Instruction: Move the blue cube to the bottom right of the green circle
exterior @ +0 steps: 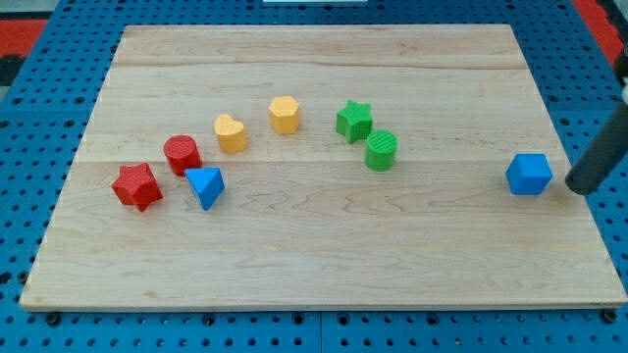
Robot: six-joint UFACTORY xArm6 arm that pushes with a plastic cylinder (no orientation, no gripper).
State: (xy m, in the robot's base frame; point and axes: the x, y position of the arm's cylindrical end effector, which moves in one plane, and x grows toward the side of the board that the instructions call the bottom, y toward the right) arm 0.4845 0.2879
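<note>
The blue cube (529, 174) sits near the wooden board's right edge. The green circle (382, 150) stands near the middle of the board, well to the cube's left and slightly higher in the view. My tip (578, 186) is at the end of the dark rod that comes in from the view's right edge. The tip is just right of the blue cube, with a small gap between them.
A green star (353, 121) is just up-left of the green circle. A yellow hexagon (285, 114) and a yellow heart (231, 132) lie further left. A red circle (183, 154), a red star (135, 186) and a blue triangle (206, 186) cluster at the left. The board (314, 265) rests on a blue pegboard.
</note>
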